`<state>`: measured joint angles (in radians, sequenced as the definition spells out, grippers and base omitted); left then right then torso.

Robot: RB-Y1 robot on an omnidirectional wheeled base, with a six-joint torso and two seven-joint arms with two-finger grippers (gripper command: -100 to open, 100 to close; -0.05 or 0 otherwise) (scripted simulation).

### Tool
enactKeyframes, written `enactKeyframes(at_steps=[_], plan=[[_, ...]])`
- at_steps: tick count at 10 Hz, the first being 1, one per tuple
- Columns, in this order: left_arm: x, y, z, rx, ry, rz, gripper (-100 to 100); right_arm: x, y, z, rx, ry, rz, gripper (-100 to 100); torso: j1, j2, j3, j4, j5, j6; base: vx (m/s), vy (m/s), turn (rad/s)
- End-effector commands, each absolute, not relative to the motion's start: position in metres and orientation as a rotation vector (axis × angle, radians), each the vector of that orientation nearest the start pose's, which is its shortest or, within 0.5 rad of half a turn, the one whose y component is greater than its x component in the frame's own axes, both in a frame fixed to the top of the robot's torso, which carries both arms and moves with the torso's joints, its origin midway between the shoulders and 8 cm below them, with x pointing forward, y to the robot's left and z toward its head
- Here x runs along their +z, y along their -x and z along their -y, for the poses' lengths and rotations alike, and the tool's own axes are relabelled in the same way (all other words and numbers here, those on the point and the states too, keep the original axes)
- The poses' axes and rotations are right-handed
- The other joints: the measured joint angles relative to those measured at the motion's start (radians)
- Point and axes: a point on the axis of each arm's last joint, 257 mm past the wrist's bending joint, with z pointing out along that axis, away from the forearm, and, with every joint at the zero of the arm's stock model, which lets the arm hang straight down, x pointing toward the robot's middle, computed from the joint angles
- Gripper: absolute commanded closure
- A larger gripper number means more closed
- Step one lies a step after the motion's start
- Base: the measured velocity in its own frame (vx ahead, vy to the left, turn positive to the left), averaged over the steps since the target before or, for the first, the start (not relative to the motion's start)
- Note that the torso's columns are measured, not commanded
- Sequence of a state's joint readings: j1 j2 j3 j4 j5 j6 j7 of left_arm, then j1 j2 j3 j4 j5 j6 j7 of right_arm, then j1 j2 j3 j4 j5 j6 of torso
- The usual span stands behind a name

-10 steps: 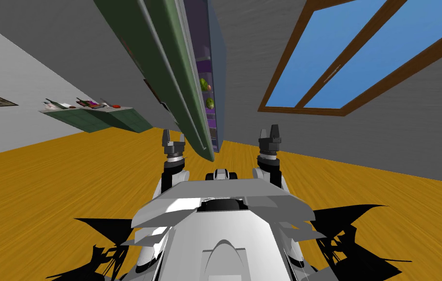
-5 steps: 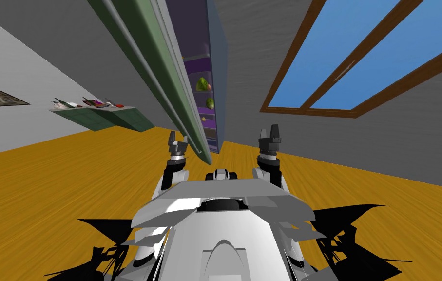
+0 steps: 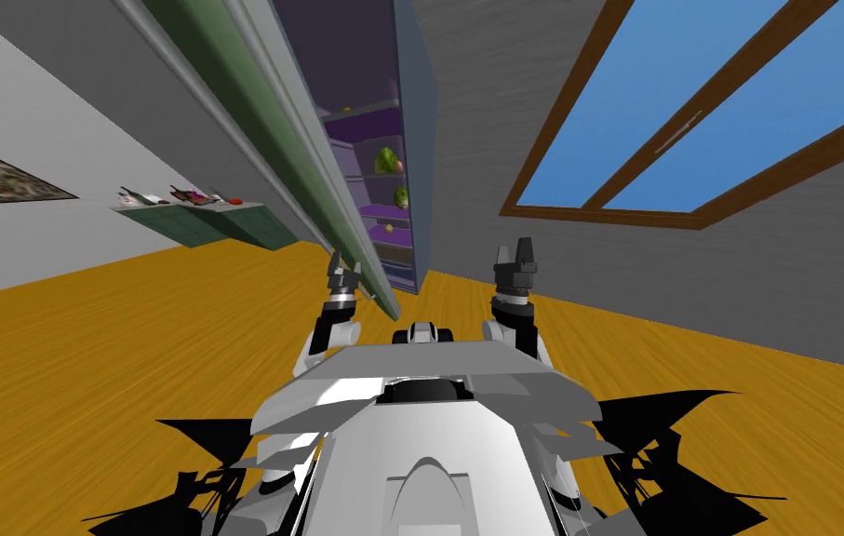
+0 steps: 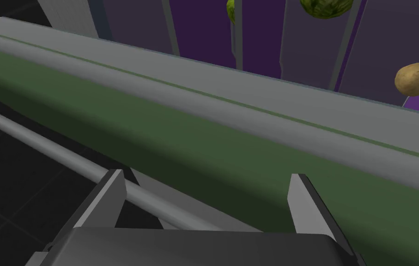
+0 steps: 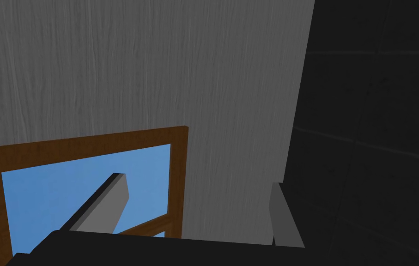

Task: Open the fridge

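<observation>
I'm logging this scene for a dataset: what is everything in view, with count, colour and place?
fridge door: one, green, standing open
door handle: one, grey bar, along the door
shelves: several, purple, behind the door
melons: two, green, on the shelves
potato: one, tan, a shelf below them
counter: one, green, far left, small things on top
wall picture: one, dark, left wall
window: one, blue, brown frame, right wall
floor: one, orange-brown wood
left gripper: one, grey fingers open by the door
right gripper: one, grey fingers open, raised, holding nothing
</observation>
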<state>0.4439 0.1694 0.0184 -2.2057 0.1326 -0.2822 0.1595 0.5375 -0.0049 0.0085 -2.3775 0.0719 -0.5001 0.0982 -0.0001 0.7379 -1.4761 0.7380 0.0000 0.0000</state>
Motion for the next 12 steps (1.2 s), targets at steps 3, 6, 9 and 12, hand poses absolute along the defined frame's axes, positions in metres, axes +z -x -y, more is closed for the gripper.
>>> enactKeyframes(at_steps=[3, 6, 9, 12], plan=[[-0.072, -0.416, -0.303, -1.452, 1.050, -0.844, -100, 0.055, -0.323, 0.266, 1.173, -0.522, -0.634, 0, -0.001, -0.001, 0.000, 0.000, 0.000, 0.000, 0.082, -0.055, 0.068], [-0.088, -0.425, -0.307, -1.455, 1.126, -0.858, -100, 0.055, -0.323, 0.266, 1.173, -0.522, -0.634, 0, 0.001, 0.001, 0.001, 0.000, 0.000, 0.000, 0.073, -0.058, 0.044], [-0.107, -0.434, -0.311, -1.462, 1.215, -0.865, -100, 0.055, -0.323, 0.266, 1.173, -0.522, -0.634, 0, 0.000, 0.001, 0.001, 0.000, 0.000, 0.000, 0.055, -0.048, 0.049], [-0.126, -0.442, -0.313, -1.470, 1.310, -0.872, -100, 0.055, -0.323, 0.266, 1.173, -0.522, -0.634, 0, 0.000, -0.001, -0.001, 0.000, 0.000, 0.000, 0.069, -0.053, 0.054]])
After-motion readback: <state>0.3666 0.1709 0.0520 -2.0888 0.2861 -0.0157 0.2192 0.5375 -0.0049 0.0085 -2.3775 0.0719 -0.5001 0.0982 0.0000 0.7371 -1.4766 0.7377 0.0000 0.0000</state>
